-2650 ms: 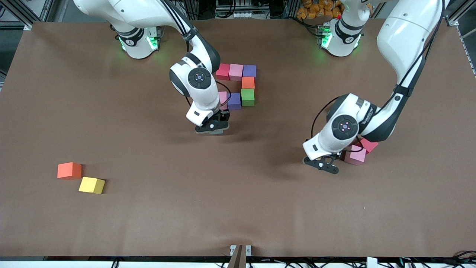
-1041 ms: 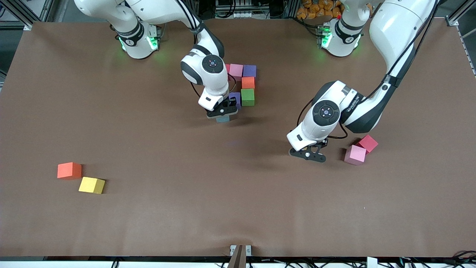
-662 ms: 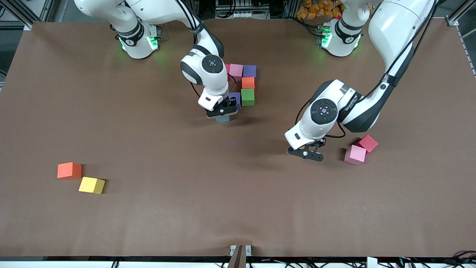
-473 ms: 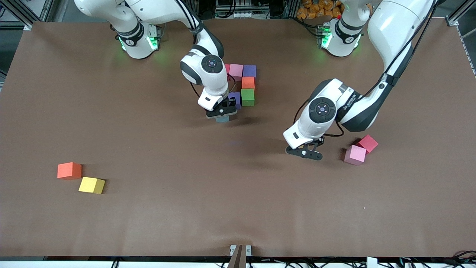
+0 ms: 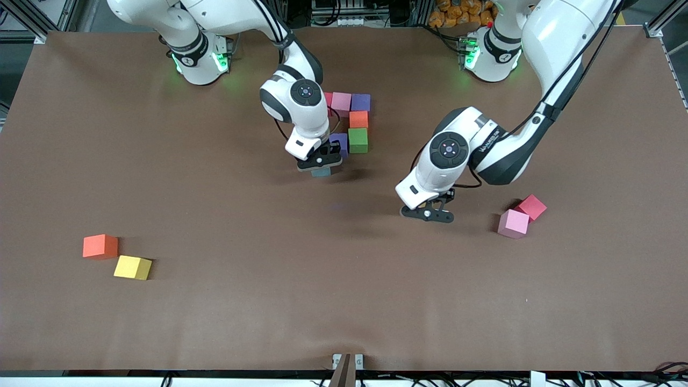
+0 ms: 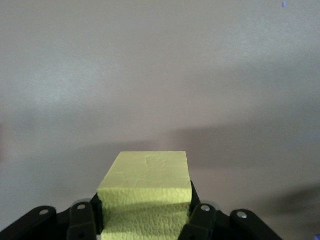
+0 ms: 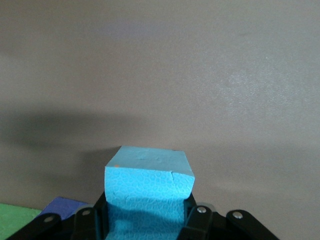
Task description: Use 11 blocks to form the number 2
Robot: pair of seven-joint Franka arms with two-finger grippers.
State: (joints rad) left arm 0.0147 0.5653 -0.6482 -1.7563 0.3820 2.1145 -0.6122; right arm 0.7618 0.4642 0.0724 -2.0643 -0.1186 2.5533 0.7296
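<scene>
I am two robot arms at a brown table (image 5: 215,322), building a blocky digit 2 from foam cubes.

My right gripper (image 5: 321,164) pinches a light blue cube (image 7: 148,186) and holds it low, just nearer the camera than the partial digit (image 5: 349,124). That digit has a top row of red, pink and purple cubes, an orange and a green cube coming down one side, and a purple cube beside the green. I think a pink cube sits next to that purple one, but my own wrist hides the spot.

My left gripper (image 5: 428,214) is clamped on a yellow cube (image 6: 146,192) and hangs over bare table toward the left arm's end, with a pink cube (image 5: 512,223) and a red cube (image 5: 532,207) loose nearby. An orange cube (image 5: 100,246) and a second yellow cube (image 5: 133,267) lie together well apart, toward the right arm's end.

The step in hand looks like setting the blue cube as the fourth row. Next I must press it square against the middle row, let go, and lift clear before the yellow one comes in.
</scene>
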